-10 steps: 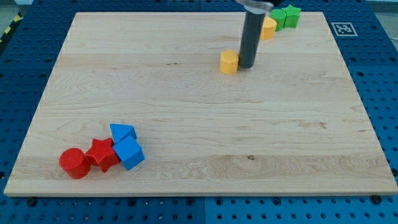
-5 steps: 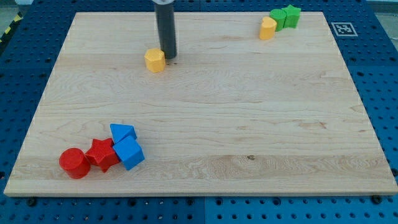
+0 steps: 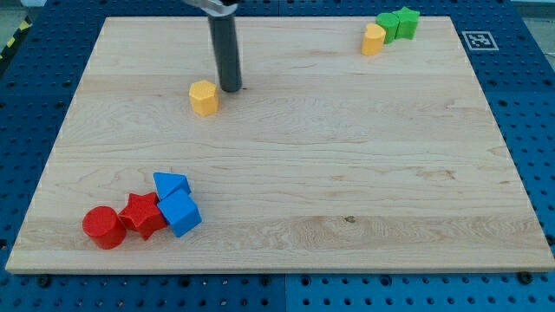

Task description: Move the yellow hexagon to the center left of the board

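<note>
My tip (image 3: 231, 89) stands on the surface (image 3: 347, 173) just right of the yellow hexagon (image 3: 204, 98), maybe not touching it. The hexagon lies upper left of centre; nothing is held.

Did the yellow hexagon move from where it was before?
Yes. The yellow hexagon slid toward the view's left and a little down, farther from the green blocks, with my tip just right of it.

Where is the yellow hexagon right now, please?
The yellow hexagon sits in the board's upper-left part, just left of and slightly below my tip.
</note>
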